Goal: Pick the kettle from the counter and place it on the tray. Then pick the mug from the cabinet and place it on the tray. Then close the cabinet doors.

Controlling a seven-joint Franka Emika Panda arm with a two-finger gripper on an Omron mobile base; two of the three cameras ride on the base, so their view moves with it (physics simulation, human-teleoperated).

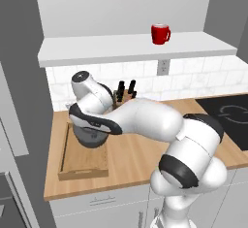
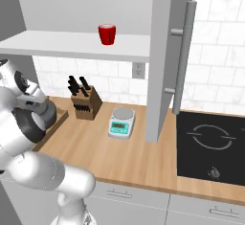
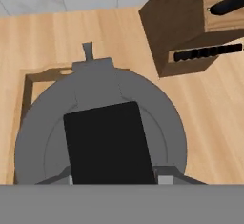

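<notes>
— where, the kettle (image 3: 100,137)?
— above the tray (image 1: 72,166), over its far end, at nine o'clock over the counter (image 1: 135,159); knife block (image 3: 190,23) at two o'clock from it.
— and the fingers?
— over its black handle; clenched or released, i cannot tell.
— the mug (image 1: 160,33)?
— upright on the cabinet (image 1: 97,47) shelf, at twelve o'clock.

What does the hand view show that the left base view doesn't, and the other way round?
Hand view: the squat dark grey kettle seen from above, with its short spout and flat black handle. Left base view: small glossy red mug on the cabinet shelf, black cooktop, wall outlet. Shared: kettle, light wooden tray, wooden knife block.
</notes>
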